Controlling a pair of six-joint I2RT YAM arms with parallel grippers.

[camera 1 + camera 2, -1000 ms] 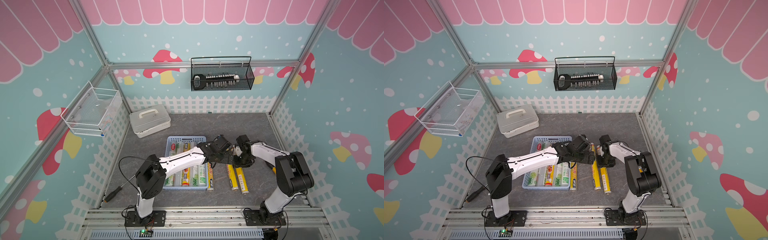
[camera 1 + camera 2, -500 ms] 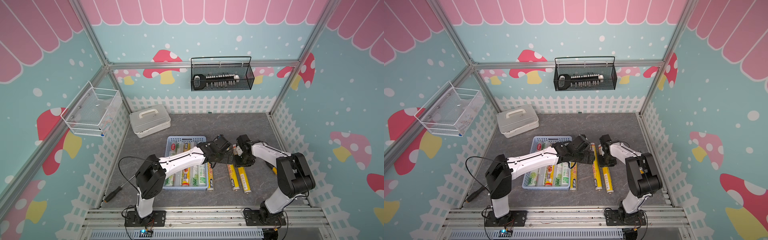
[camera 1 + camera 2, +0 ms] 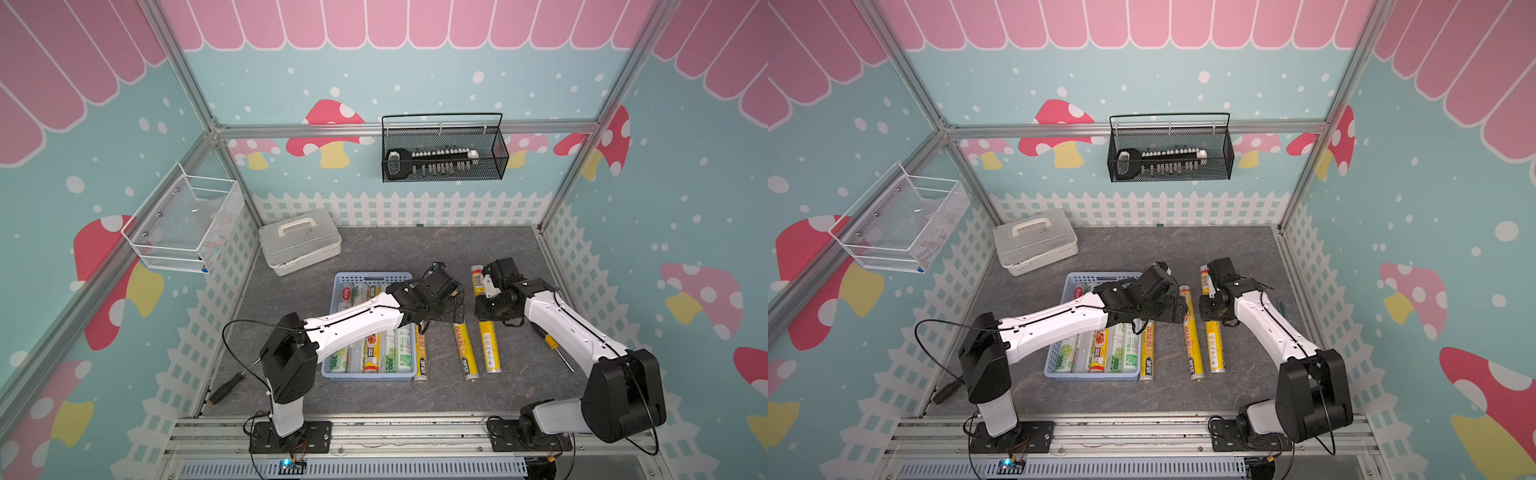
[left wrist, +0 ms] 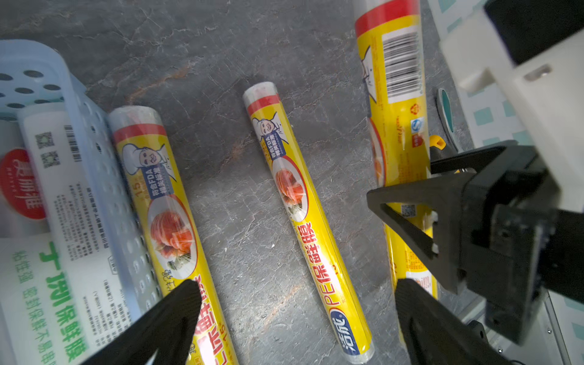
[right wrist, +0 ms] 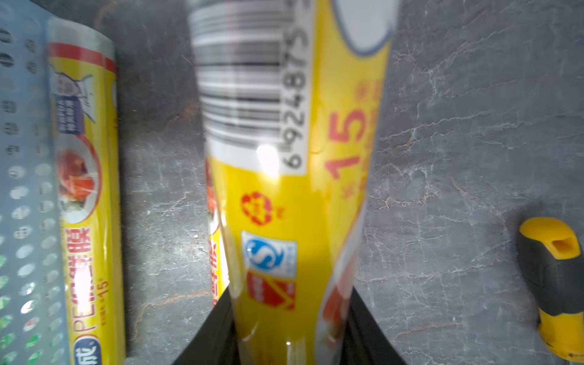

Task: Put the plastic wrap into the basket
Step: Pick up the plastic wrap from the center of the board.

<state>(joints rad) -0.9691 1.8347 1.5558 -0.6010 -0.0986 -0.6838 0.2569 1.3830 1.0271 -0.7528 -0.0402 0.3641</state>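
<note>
The yellow roll with the barcode point(image 3: 490, 347) is grasped tight between the fingers of my right gripper point(image 5: 289, 325). In both top views it stands right of the frame's centre, over the grey table point(image 3: 374, 245), well apart from the light blue basket point(image 3: 368, 376). A middle yellow roll point(image 3: 464, 353) lies on the table left of it, and a third yellow roll point(image 3: 420, 357) lies just beside the basket's right wall. Inside the basket several rolls lie side by side, among them a silvery-white roll point(image 3: 395, 353) with green print. My left gripper point(image 4: 295, 284) hangs over the middle yellow roll with fingers spread wide, grasping nothing. A yellow-handled screwdriver point(image 3: 550, 343) lies on the table, right of the grasped roll.
</note>
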